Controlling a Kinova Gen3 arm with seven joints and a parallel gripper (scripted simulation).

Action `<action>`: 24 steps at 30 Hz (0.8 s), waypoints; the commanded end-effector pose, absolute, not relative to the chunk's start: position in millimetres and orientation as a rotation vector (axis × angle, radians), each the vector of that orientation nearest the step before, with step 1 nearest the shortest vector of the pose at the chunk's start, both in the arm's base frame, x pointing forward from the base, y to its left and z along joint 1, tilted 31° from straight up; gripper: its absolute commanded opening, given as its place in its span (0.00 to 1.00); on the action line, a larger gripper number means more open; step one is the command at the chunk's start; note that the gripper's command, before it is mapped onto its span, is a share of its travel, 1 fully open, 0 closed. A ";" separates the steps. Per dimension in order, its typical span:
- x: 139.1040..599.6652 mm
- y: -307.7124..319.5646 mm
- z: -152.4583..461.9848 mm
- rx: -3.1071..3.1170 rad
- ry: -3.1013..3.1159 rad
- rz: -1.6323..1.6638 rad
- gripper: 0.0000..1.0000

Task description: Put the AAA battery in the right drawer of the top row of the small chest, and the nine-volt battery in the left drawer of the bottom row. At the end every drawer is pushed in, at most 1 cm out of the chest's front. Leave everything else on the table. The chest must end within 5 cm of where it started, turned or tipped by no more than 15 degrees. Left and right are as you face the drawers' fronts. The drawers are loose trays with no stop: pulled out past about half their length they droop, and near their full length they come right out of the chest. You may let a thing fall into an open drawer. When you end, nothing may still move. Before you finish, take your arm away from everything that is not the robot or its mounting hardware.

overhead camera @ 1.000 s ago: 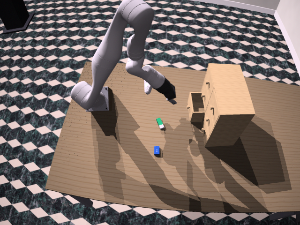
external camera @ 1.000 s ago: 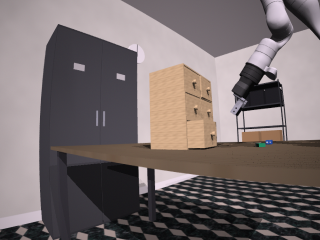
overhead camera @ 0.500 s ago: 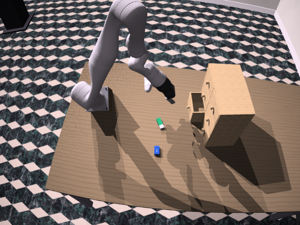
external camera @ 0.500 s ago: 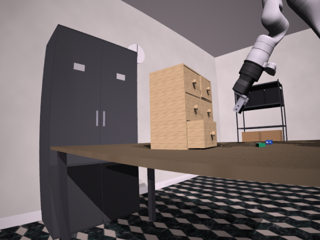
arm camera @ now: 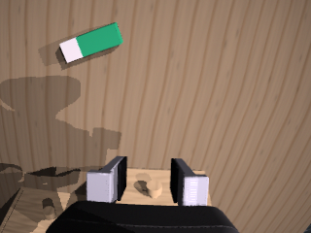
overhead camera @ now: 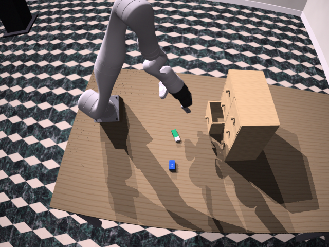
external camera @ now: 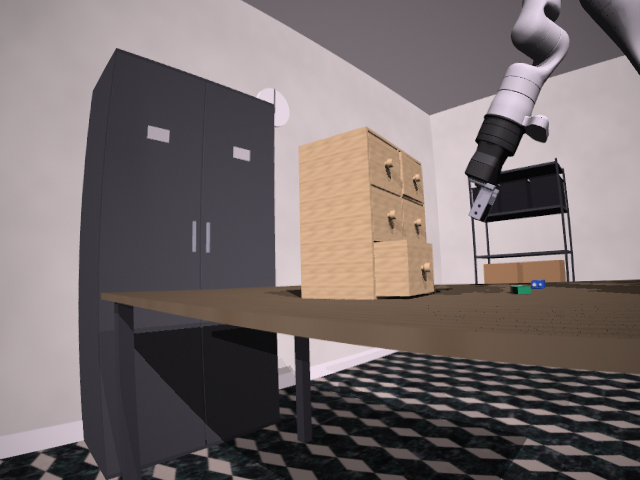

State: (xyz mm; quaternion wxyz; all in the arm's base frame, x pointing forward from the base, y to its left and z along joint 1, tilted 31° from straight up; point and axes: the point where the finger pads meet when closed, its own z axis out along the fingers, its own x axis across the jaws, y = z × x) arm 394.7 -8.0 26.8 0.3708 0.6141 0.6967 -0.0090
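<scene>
Blue casing, two pale dots on one face: the nine-volt battery (overhead camera: 171, 164) (external camera: 538, 284) lies on the surface (overhead camera: 79, 186) (external camera: 232, 304) (arm camera: 219, 97), undelivered. The pincer (overhead camera: 186, 109) (external camera: 478, 214) (arm camera: 148, 173) is well apart from it, raised and towards the chest's left side; the wrist view does not show the battery. Fingers stand a little over half open, nothing held. The green-and-white block (overhead camera: 175, 135) (external camera: 520, 289) (arm camera: 92, 43) lies nearer; judged not for moving. Bottom-left drawer (overhead camera: 209, 124) (external camera: 419, 268) (arm camera: 160, 174) stands drawn out, ready to receive; no contents discernible. Other visible drawers of the chest (overhead camera: 252, 98) (external camera: 336, 217) appear pushed in. AAA battery not visible; its delivery cannot be confirmed. Outstanding: fetch the nine-volt battery, deposit it, push that drawer in.
</scene>
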 end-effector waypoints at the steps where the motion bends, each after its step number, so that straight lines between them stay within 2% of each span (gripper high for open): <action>1: 396.6 -0.7 29.6 1.578 1.793 -0.017 0.67; 24: 391.4 4.7 35.5 1.619 1.811 -0.067 0.67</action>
